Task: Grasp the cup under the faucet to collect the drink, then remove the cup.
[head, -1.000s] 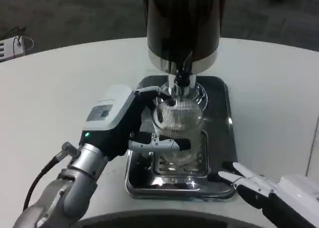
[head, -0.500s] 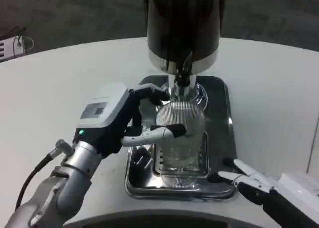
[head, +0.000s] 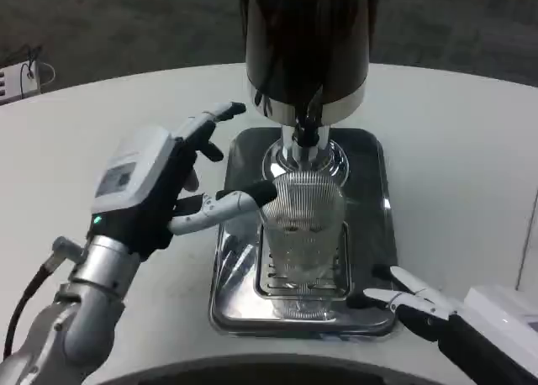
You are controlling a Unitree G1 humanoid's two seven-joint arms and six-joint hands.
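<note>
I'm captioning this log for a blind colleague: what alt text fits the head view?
A ribbed clear cup stands on a metal drip tray under a dispenser's faucet; the left hand is open beside it, one fingertip near its rim. The right hand rests by the tray's corner.

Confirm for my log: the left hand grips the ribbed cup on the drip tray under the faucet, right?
Not quite. The head view shows the left hand open beside the ribbed cup, not gripping it. The cup does stand on the drip tray under the faucet.

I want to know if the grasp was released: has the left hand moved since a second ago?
Yes. The left hand has drawn back leftward off the cup, away from the tray.
</note>
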